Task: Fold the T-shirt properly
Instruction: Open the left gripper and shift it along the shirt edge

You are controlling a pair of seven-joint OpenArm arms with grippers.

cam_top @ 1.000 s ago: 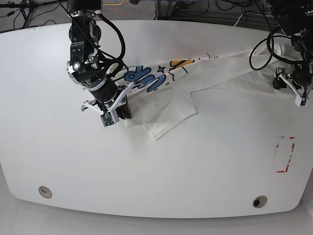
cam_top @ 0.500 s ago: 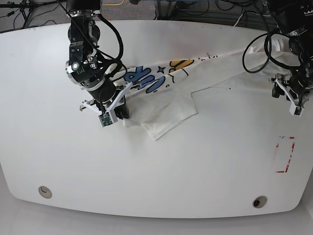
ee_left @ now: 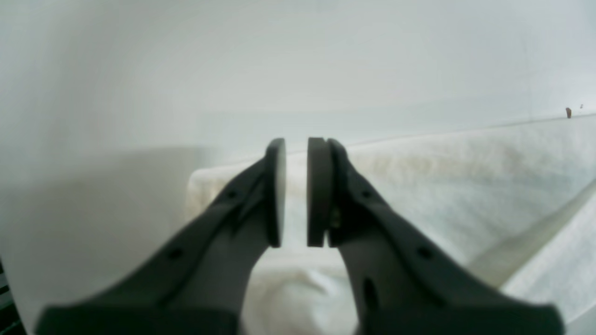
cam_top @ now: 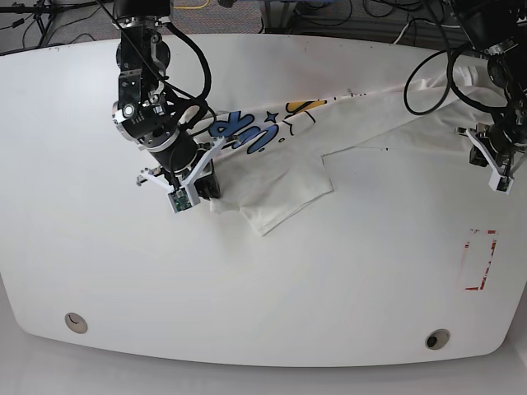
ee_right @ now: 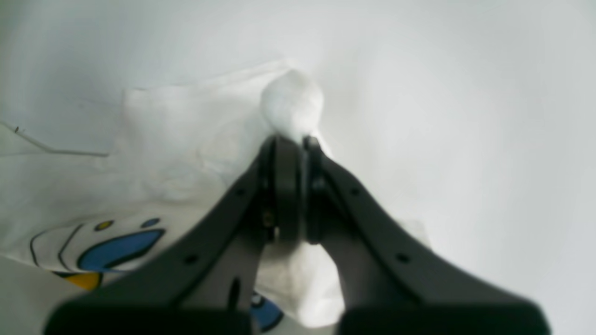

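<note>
**T-shirt spread on bench, one corner gripped**

The T-shirt (cam_top: 288,156) lies partly folded across the white bench (cam_top: 263,288). Right gripper (ee_right: 292,139) is clenched on a bunched cloth edge. Left gripper (ee_left: 296,190) hovers over the shirt's far end, pads (ee_left: 275,190) narrowly parted, nothing between them.

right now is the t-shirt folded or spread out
Partly folded: the T-shirt lies stretched across the table with one flap doubled over, not neatly folded.

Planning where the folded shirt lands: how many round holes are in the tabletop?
2. One hole sits near the front edge on the base view's left; the other hole near the front edge on its right. More could be hidden under the T-shirt.
</note>
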